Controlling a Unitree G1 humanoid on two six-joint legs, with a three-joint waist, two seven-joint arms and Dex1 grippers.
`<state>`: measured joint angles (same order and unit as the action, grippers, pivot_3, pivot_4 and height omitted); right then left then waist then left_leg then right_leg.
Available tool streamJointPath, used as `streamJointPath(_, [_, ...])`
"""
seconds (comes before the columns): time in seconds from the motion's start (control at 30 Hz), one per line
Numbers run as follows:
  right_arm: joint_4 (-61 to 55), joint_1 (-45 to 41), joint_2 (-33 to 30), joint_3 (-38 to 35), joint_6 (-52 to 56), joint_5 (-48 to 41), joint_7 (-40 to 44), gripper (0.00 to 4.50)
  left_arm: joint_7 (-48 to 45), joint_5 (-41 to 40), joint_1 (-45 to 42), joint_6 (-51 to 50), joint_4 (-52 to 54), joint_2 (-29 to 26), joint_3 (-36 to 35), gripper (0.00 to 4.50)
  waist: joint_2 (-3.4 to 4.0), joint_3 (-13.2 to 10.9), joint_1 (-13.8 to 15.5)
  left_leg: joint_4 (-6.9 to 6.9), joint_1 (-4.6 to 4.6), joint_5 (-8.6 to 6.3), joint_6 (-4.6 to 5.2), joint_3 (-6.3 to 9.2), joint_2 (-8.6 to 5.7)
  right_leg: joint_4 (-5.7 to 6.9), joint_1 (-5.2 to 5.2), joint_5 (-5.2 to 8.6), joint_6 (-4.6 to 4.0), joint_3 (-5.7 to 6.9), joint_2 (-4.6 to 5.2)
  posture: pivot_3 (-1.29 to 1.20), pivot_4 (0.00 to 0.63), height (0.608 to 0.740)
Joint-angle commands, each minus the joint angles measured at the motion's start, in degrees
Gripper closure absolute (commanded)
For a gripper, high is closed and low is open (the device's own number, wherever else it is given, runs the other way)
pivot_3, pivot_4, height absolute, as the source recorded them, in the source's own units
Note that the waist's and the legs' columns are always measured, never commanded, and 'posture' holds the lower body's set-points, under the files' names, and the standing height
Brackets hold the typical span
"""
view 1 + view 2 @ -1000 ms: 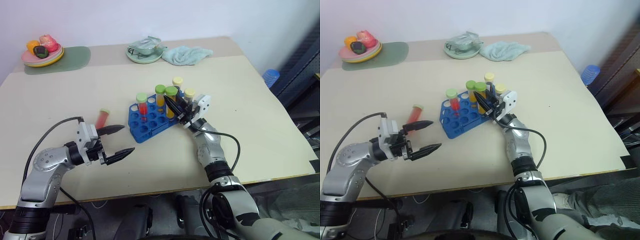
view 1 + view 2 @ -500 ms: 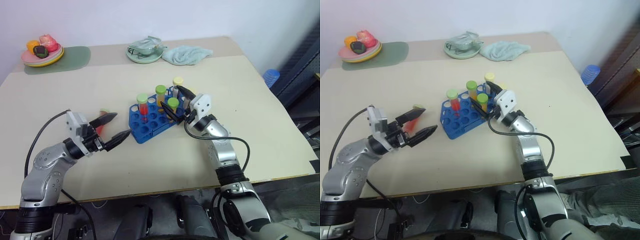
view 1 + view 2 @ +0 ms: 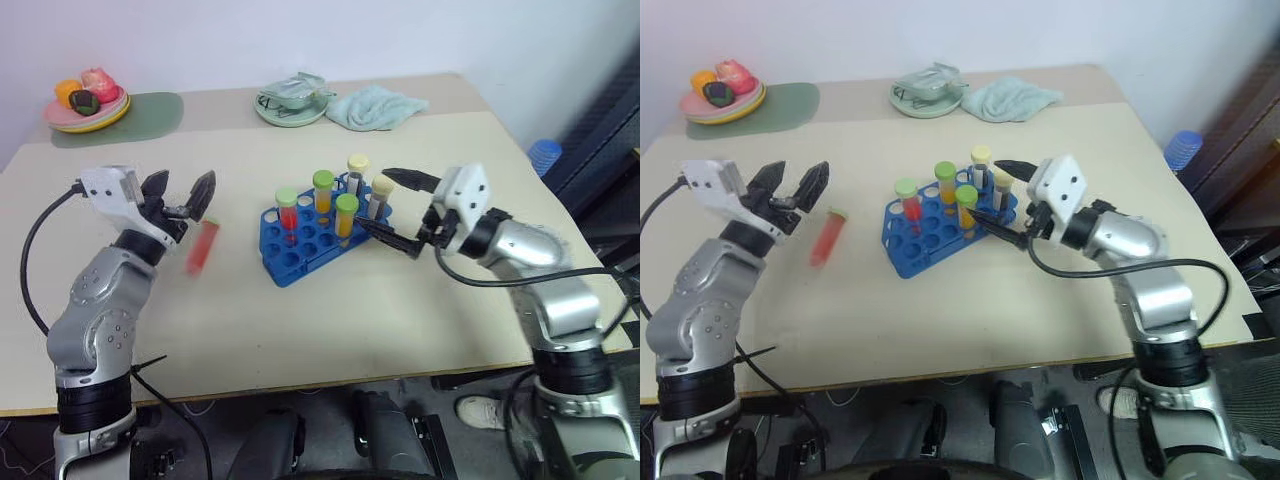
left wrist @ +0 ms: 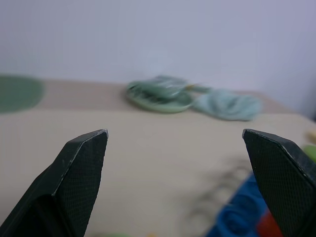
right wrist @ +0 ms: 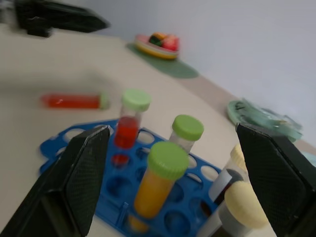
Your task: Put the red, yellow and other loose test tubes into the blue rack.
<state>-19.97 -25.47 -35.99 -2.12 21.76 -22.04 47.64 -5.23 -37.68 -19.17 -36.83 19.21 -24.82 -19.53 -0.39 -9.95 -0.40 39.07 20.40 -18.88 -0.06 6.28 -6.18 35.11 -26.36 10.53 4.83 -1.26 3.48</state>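
Left end effector (image 3: 178, 192): released, raised above the loose red tube (image 3: 202, 246) for pickup.
Right end effector (image 3: 402, 211): released beside the blue rack (image 3: 292, 262), centre frame.

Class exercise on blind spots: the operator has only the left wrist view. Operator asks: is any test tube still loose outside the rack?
Observer: Yes, one red tube lies flat to the left of the blue rack.
Operator: How many stand in the rack?
Observer: Five capped tubes.
Operator: Is the right gripper holding one?
Observer: No, the right gripper is open and empty at the rack's right end.
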Motion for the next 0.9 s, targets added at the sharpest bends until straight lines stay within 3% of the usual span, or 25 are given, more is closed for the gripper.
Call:
streamJointPath(0.03, [-3.9,-3.9,-3.6,-2.9,5.2,-5.4,2.1,0.35,11.7,-1.6,-8.3,-24.1,-0.8,-4.2,-1.9,0.00,-0.09,-0.1,-0.1,0.02,0.00,0.00,0.00,0.00,0.00,0.02,-0.01,0.00,0.00,0.00,0.00,0.00,0.150,0.740])
streamJointPath(0.33, [-1.8,-8.2,-3.3,-1.4,6.1,-10.0,6.4,0.35,10.0,-0.1,-25.6,-54.9,-14.8,-10.5,-1.4,0.00,-0.15,-0.1,-0.3,-0.02,0.03,0.01,-0.02,0.00,-0.02,0.05,-0.09,0.00,0.02,0.06,-0.01,0.00,0.150,0.740])
streamJointPath(0.5, [-1.1,-7.7,-2.2,0.3,4.3,-8.5,6.5,0.35,9.3,3.9,-28.5,-55.7,-22.7,-9.8,3.0,0.00,-0.16,-0.1,-0.2,-0.02,0.04,0.03,-0.05,0.01,-0.04,0.06,-0.11,0.00,0.02,0.06,0.02,0.00,0.150,0.740])
streamJointPath(0.9, [-2.0,-6.4,-2.0,0.3,2.4,-7.4,5.1,0.35,8.1,15.6,-39.2,-52.1,-44.1,-3.1,5.3,0.00,-0.18,-0.1,-0.2,-0.01,0.09,0.05,-0.10,0.05,-0.07,0.06,-0.14,0.00,0.02,0.07,0.06,0.00,0.150,0.740])
